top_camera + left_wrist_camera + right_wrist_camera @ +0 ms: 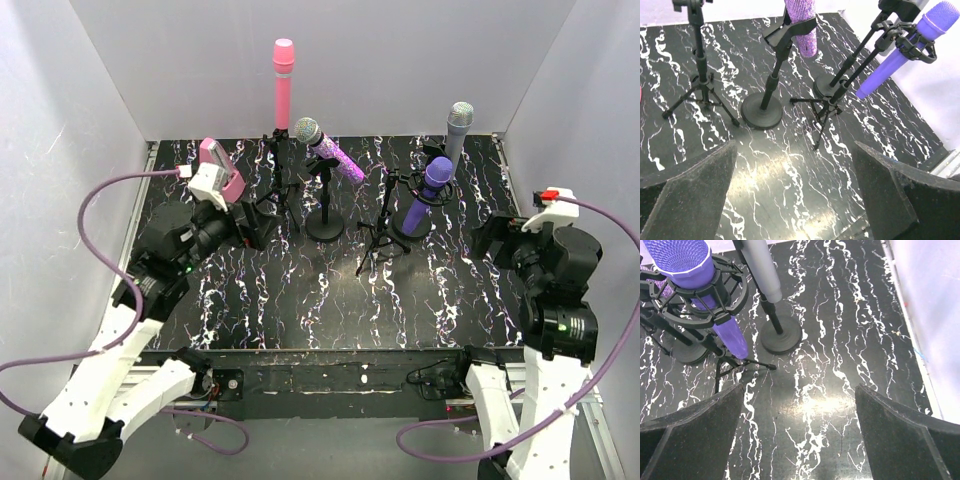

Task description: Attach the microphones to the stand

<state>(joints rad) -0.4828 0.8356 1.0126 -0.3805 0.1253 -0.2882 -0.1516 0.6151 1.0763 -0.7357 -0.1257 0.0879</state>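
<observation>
Your left gripper (795, 150) is spread wide with nothing between its dark padded fingers (695, 195), and it faces the stands from the left side of the black, white-veined marble tabletop (300, 300). Your right gripper (799, 390) is likewise wide apart and empty, on the right side of the table.

All 4 microphones sit in stands along the back half of the table:
- The pink stick microphone (283, 80) stands upright on the black tripod stand (275, 185) at the back left.
- The glittery purple microphone with the silver head (330, 152) is tilted in the clip of the black round-base stand (324, 225), just right of the tripod.
- The dark purple microphone (428, 190) leans in the ring-shaped shock mount of a second black tripod stand (380, 240).
- The silver-grey microphone (458, 130) is upright on another round-base stand (781, 335), just behind the dark purple one.

A pink wedge-shaped box (222, 170) shows just beside your left wrist. You cannot tell from these views whether it touches the arm.
</observation>
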